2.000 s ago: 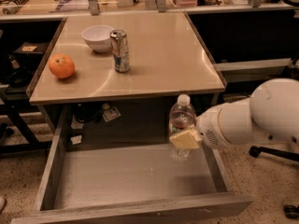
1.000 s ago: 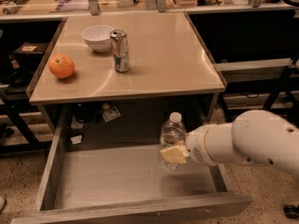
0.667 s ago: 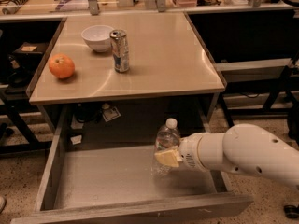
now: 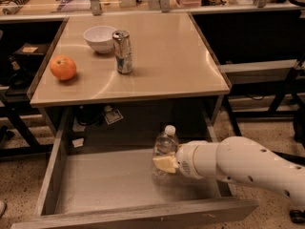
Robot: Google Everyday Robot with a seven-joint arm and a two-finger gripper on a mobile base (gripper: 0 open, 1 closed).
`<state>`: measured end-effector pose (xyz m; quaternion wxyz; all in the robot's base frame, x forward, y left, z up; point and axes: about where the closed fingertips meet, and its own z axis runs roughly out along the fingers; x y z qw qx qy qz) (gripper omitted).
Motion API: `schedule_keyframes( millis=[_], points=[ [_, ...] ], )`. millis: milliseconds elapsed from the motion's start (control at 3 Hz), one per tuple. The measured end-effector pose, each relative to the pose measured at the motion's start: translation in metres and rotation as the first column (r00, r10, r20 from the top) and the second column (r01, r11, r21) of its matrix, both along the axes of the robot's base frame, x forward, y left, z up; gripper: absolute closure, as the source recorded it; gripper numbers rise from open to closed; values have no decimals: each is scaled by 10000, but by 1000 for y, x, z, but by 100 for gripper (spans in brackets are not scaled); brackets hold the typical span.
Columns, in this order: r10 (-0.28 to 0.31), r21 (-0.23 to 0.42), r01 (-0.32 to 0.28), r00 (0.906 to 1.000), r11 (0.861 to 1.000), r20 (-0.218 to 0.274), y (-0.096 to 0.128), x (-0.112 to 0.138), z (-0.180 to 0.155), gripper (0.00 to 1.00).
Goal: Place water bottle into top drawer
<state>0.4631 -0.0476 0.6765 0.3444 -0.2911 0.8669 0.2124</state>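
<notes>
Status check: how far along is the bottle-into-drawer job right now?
Done: the top drawer is pulled open. In hand: the gripper holds the water bottle upright inside the drawer, right of centre, base at or just above the floor; I can't tell if it touches. Left: set it down, release, and pull the arm out.

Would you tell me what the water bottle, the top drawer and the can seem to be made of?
The water bottle, held upright by the gripper inside the top drawer, looks like clear plastic: see-through, white cap. The top drawer seems laminate or wood: matte grey grain. The can is likely metal: shiny silver rim.
</notes>
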Motion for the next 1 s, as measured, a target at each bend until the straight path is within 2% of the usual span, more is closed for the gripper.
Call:
schedule_keyframes(
  millis=[667,1000],
  points=[
    [-501,-917,524,9984,9944,274,1,3,-19,100],
    [-668,-1074,703,9971,9917,360,1,2,-23,100]
  ],
)
